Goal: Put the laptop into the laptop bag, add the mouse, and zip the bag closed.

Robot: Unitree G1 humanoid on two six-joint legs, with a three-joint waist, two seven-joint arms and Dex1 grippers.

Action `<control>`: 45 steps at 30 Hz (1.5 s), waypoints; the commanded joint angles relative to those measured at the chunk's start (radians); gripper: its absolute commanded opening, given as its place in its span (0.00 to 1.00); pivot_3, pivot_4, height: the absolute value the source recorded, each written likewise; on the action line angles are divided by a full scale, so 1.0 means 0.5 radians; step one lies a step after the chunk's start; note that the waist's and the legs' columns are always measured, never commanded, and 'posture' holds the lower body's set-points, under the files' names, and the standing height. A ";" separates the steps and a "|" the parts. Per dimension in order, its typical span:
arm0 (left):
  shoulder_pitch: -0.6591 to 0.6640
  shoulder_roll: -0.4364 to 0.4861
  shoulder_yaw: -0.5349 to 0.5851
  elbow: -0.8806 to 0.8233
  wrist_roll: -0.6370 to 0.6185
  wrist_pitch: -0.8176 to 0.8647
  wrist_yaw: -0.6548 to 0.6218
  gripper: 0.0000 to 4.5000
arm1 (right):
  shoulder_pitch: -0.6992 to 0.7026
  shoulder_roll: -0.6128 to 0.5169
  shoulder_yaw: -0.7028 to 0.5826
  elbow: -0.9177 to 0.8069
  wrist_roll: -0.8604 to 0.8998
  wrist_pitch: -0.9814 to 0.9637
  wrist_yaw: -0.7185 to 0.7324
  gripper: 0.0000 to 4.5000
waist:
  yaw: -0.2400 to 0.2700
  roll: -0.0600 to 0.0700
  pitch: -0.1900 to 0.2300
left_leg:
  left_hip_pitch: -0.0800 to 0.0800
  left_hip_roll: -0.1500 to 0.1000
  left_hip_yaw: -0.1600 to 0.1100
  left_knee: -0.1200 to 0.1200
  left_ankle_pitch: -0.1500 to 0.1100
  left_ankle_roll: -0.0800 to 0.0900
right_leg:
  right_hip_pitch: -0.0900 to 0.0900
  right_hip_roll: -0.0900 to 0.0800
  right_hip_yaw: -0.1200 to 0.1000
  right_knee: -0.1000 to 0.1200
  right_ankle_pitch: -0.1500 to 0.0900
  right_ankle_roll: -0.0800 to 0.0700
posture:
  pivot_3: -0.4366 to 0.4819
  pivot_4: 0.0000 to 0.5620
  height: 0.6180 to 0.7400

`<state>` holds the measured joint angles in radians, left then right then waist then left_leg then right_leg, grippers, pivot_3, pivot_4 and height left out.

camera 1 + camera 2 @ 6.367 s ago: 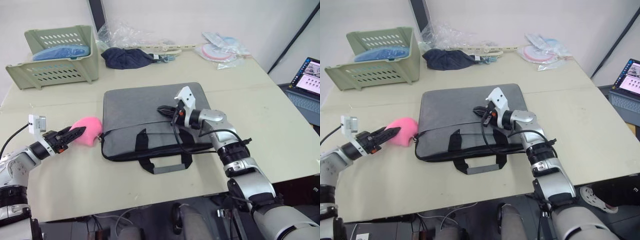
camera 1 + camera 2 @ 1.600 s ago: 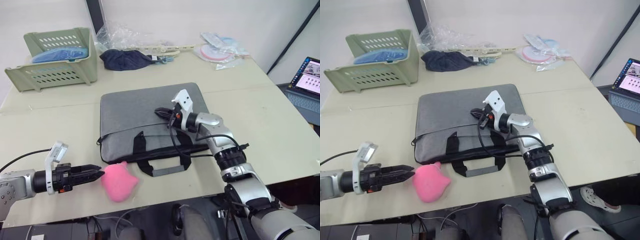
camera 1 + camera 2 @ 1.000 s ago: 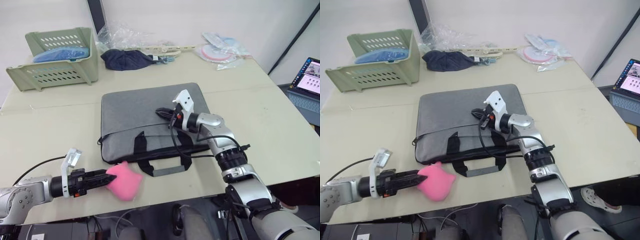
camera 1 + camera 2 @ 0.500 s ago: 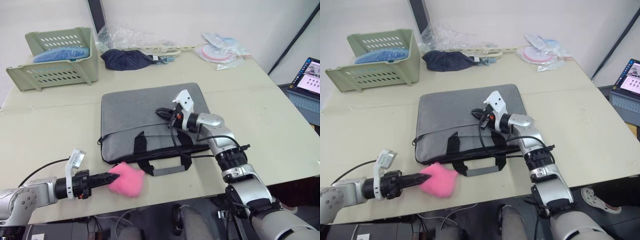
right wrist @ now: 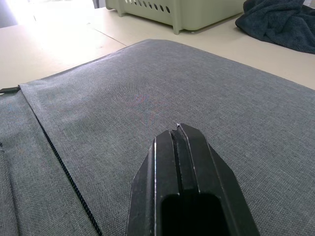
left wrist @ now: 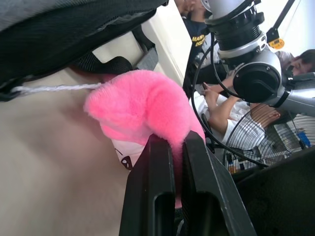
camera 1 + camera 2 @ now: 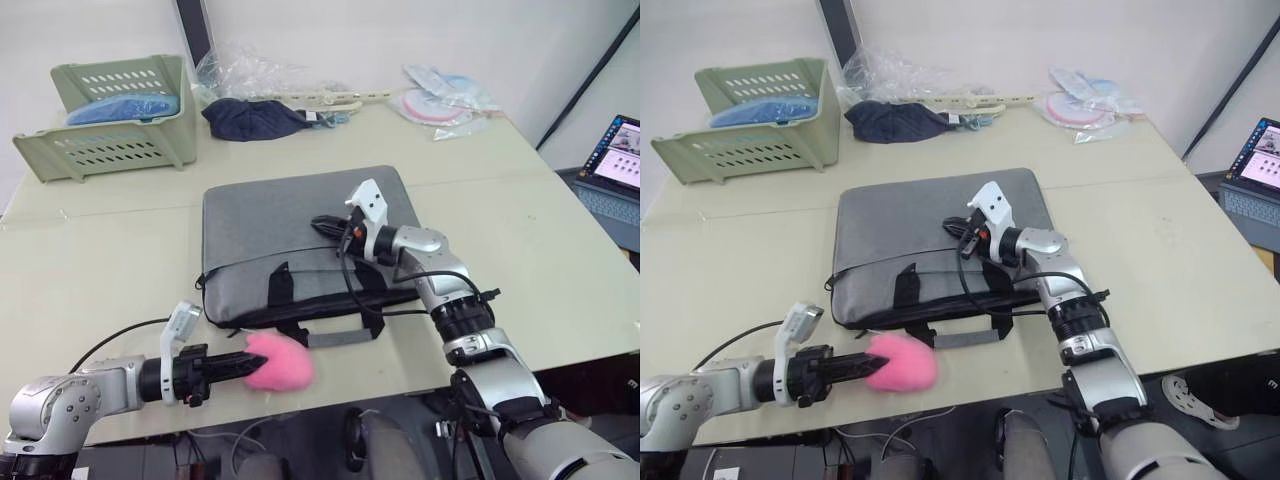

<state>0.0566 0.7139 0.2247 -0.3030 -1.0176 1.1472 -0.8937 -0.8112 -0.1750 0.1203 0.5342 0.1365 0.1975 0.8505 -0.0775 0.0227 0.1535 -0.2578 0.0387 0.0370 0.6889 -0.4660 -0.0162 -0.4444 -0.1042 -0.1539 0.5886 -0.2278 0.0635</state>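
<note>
- My left tool [image 7: 243,364] is closed on the pink pompom [image 7: 277,362], low over the table [image 7: 90,270] near its front edge.
- In the left wrist view the pompom [image 6: 142,105] is pinched between my two fingers [image 6: 155,191], and a thin white cord goes from it to the dark edge of the bag [image 6: 69,29].
- The bag [image 7: 300,240] lies flat on the table, just beyond my left tool; its black handles [image 7: 320,325] point toward the front edge.
- My right tool [image 7: 322,223] rests on top of the bag, near its middle, and its fingers are pressed together with nothing between them.
- In the right wrist view the closed fingers [image 5: 181,162] lie on the grey fabric, with the black zipper line [image 5: 64,167] beside them.
- Far beyond both tools there are a green basket [image 7: 110,110] and a dark blue cloth [image 7: 255,115].
</note>
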 commanded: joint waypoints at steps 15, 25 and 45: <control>0.052 0.016 0.154 -0.088 -0.269 0.025 -0.081 0.01 | 0.129 0.039 0.134 0.177 -0.101 0.140 -0.015 0.00 | -0.004 0.001 0.000 | 0.000 0.001 0.000 0.000 0.000 0.000 | 0.000 0.002 -0.002 -0.001 0.000 0.000 | 0.48 0.27 1.00; 0.141 -0.003 0.185 -0.149 -0.394 -0.007 -0.064 0.01 | 0.111 0.050 0.140 0.200 -0.108 0.128 -0.012 0.00 | -0.006 0.003 0.002 | 0.000 0.002 0.001 0.000 0.000 -0.001 | 0.000 0.002 0.002 -0.003 0.000 -0.001 | 0.48 0.27 1.00; 0.014 -0.123 -0.091 -0.150 -0.287 -0.098 0.002 0.01 | 0.109 0.034 0.143 0.187 -0.113 0.123 -0.007 0.00 | -0.003 0.002 0.001 | 0.000 0.002 0.001 0.000 -0.001 -0.001 | 0.000 0.003 0.001 -0.003 0.000 -0.001 | 0.48 0.27 1.00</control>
<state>0.0845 0.6709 0.2199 -0.3448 -1.1537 1.1085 -0.8828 -0.8164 -0.1672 0.1211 0.5393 0.1348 0.1976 0.8451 -0.0793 0.0236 0.1540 -0.2580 0.0394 0.0375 0.6889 -0.4663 -0.0167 -0.4443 -0.1028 -0.1534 0.5874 -0.2280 0.0632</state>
